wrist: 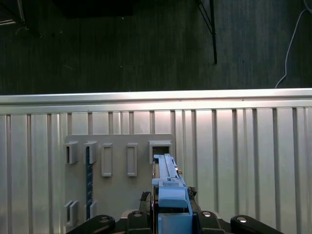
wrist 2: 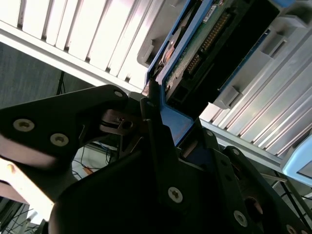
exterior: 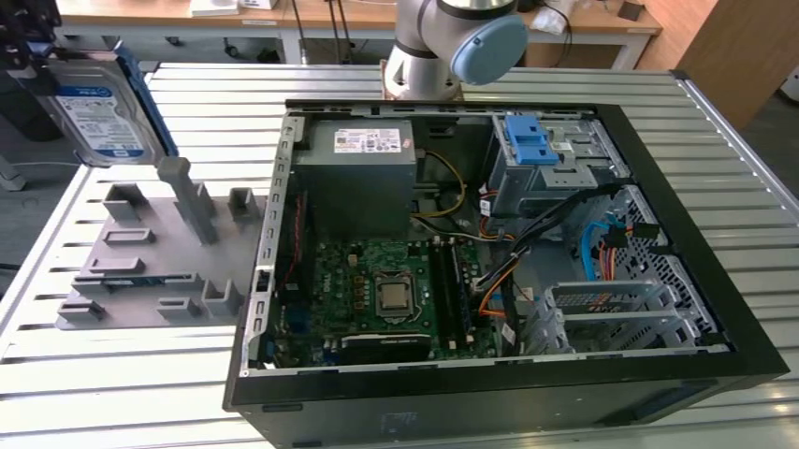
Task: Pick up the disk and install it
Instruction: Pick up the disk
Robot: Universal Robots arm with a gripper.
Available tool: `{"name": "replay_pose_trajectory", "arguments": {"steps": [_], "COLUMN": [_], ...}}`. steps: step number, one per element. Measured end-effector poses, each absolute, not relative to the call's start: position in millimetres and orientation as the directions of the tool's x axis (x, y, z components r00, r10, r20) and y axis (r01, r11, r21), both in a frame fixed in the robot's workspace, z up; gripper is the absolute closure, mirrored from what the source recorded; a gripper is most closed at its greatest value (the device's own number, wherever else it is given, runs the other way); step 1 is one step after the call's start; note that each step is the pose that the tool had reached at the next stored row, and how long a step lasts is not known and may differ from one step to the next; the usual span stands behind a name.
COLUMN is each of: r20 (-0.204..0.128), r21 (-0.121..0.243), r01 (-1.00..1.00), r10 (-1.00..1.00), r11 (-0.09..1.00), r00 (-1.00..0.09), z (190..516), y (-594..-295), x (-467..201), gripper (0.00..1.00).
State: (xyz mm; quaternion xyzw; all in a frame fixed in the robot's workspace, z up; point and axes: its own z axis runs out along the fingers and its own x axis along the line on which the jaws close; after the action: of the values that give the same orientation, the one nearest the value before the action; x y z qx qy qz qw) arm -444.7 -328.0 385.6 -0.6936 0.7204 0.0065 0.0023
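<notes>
**End effector** (wrist 2: pixel 163 129): clamped on the disk (exterior: pixel 107 112), gripping it at the blue bracket edge, as the second wrist view shows.

**Disk position:** held clear above the grey holder (exterior: pixel 150 271), apart from it, at the exterior view's left. Its long axis runs about 11 to 5 o'clock in the exterior view, with the label face outward.

**Bearing:** the drive cage (exterior: pixel 549 154) with blue latches lies at roughly 3 o'clock from the disk, well apart, inside the open computer case (exterior: pixel 500 388).

**Surface:** a ribbed metal worktop (exterior: pixel 112 393), which looks level.

**Room:** judged tight at the cage, since cables (exterior: pixel 568 206) drape just beside it.
</notes>
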Motion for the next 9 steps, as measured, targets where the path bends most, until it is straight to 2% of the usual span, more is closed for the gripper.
{"name": "replay_pose_trajectory", "arguments": {"steps": [9], "r20": [-0.012], "r21": [0.006], "r01": [-0.999], "r10": [-0.999], "r11": [0.038], "r00": [-0.038], "z": [390.7], "y": [-328.0], "x": [-444.7], "gripper": [0.64]}}
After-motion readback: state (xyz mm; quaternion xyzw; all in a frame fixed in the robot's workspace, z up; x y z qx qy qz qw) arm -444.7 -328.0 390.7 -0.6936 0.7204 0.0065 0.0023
